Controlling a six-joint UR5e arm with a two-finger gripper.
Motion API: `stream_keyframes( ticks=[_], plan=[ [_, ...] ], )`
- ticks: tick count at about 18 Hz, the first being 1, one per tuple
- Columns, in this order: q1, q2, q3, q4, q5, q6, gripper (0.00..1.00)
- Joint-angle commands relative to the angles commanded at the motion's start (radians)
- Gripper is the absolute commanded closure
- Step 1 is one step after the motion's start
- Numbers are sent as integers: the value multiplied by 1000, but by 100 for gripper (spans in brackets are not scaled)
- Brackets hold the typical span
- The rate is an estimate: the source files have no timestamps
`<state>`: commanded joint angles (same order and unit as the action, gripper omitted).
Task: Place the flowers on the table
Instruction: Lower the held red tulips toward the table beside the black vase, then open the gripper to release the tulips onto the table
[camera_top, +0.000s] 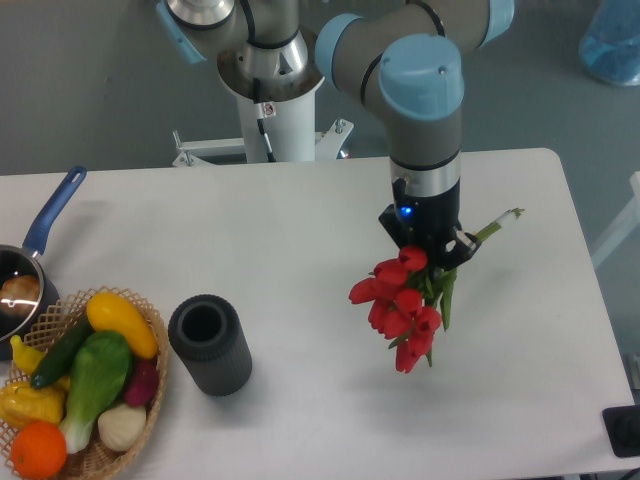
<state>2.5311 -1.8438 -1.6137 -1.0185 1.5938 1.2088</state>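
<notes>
The flowers are a bunch of red tulips with green stems. They hang tilted in my gripper, blooms low to the left, stem ends pointing up to the right. The gripper is shut on the stems, and its fingers are mostly hidden behind the blooms and wrist. The bunch is held above the white table, right of centre, with its shadow on the surface below.
A dark grey ribbed vase stands at the front left of centre. A wicker basket of toy vegetables and fruit sits at the front left corner. A blue-handled pan is at the left edge.
</notes>
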Motion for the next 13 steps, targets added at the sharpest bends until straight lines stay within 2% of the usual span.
stream_keyframes(
  ticks=[1,3,5,7,8,13],
  plan=[
    [-9,-9,0,0,0,-2,82],
    [-28,-26,0,-2,0,-11,67],
    [-31,-43,-3,-2,0,-14,41],
    [-34,-46,-6,2,-9,-11,7],
    [-34,-46,-6,3,-5,-12,0],
    [-35,-37,-6,5,2,-14,0]
  ],
)
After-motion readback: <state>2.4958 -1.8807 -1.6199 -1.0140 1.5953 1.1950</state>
